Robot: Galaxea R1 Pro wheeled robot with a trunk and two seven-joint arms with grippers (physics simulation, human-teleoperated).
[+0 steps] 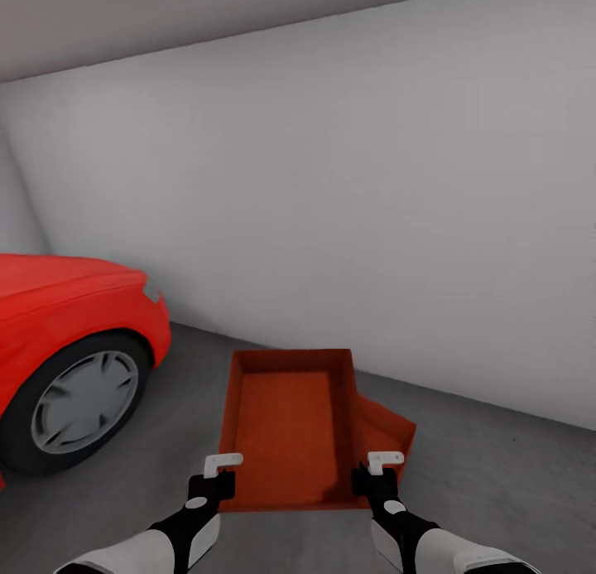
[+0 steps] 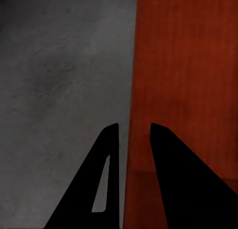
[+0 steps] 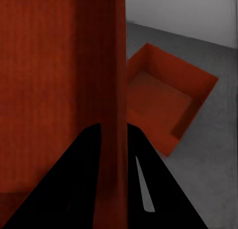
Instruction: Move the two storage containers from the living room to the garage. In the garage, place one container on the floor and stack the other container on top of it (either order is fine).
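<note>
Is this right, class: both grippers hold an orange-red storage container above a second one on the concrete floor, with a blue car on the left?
Not quite: the car is red, not blue, as the head view shows. The rest stands: the left gripper and right gripper grip the held storage container by its walls, above the second storage container on the grey concrete floor.

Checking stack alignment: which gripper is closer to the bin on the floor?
Right. Right gripper holds the carried bin beside the floor bin; left gripper holds the opposite wall.
</note>
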